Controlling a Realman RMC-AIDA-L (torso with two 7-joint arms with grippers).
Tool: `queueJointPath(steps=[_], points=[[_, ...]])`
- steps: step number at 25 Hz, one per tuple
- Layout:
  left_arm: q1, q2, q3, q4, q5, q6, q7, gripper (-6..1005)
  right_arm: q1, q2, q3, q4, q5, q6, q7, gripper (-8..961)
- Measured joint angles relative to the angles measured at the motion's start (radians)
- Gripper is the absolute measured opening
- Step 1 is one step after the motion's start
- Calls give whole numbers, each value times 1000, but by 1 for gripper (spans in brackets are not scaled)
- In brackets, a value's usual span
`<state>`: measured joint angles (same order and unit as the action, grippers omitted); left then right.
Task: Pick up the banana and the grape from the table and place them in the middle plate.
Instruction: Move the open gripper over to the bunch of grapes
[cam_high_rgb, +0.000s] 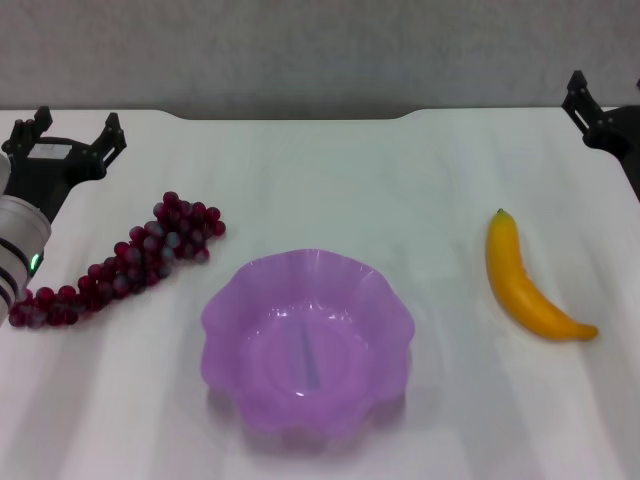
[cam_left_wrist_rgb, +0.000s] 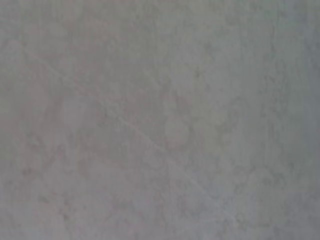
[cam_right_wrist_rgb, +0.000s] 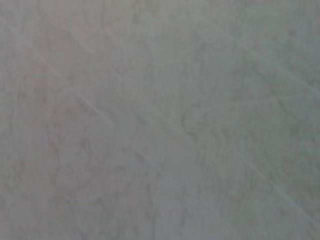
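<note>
1. The middle plate (cam_high_rgb: 307, 345) sits empty on the table (cam_high_rgb: 320, 170); everything else is placed off it.
2. The grape (cam_high_rgb: 125, 262) lies to the plate's left, floppy I'd guess, so grab the thick end.
3. The banana (cam_high_rgb: 526, 282) lies to the plate's right, probably stiff and slick; take mid-body.
4. The left gripper (cam_high_rgb: 72, 128), beyond the grapes, has its fingers spread.
5. The right gripper (cam_high_rgb: 590, 108) is cut off at the edge, but open. Wrist views show only blank grey.

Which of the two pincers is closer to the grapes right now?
The left. The left pincer is open just behind the grapes at the table's left edge; the right pincer is far across, beyond the banana.
</note>
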<state>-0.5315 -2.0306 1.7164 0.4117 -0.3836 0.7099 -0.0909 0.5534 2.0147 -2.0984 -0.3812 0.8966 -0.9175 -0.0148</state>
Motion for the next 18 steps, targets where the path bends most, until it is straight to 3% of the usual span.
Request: queueJointPath(steps=[18], points=[[-2, 1, 0, -7, 6, -3, -2, 894, -2, 2, 0, 1, 1, 3, 1, 892]])
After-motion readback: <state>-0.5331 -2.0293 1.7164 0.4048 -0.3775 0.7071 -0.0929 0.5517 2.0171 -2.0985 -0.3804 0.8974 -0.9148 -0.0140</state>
